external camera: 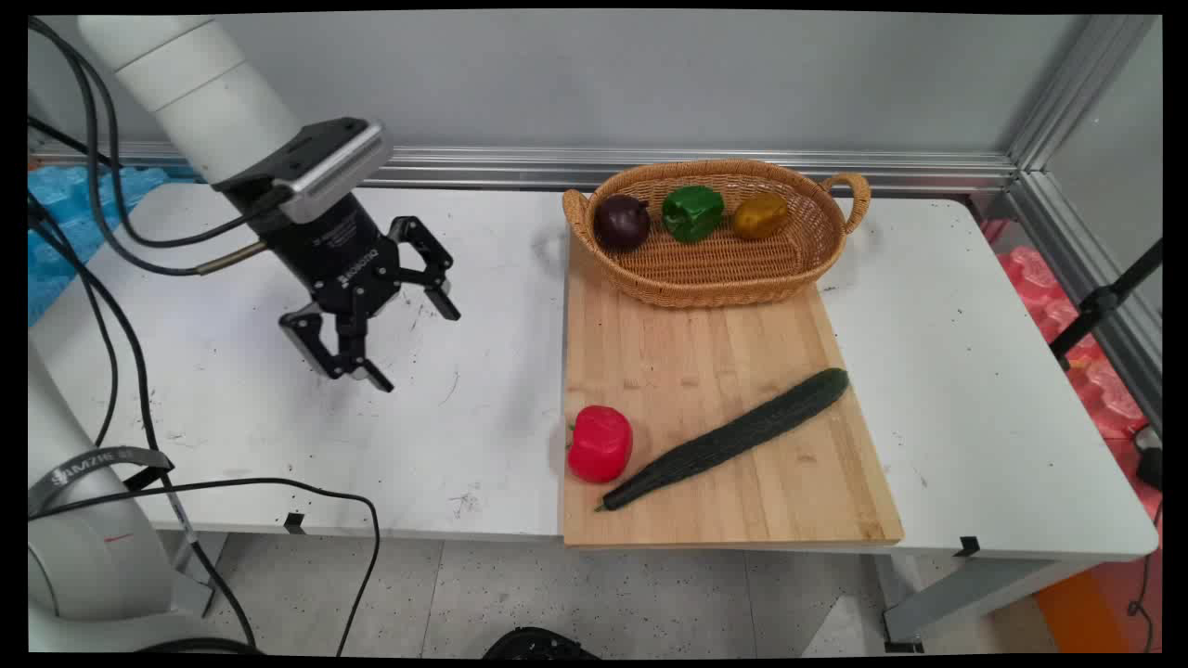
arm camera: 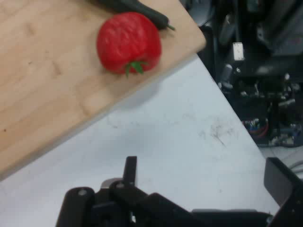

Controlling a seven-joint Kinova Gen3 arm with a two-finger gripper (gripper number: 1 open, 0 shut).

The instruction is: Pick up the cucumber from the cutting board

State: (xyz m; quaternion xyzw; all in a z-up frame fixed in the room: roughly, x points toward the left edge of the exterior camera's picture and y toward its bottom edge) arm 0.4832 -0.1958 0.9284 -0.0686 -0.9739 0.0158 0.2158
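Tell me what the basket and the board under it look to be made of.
The basket looks like woven wicker or rattan, tan and matte: its walls and handles show a woven pattern. The cutting board looks like light wood, possibly bamboo, with a smooth finish: parallel glued strips and grain show in both views.

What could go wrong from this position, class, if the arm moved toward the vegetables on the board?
1. The red pepper sits at the cutting board's left edge; a nudge from the open pincer might roll it onto the table.
2. The cucumber lies right beside the pepper, apparently touching, so grasping one could shift the other.
3. Black cables hang from the arm and could snag or drag.
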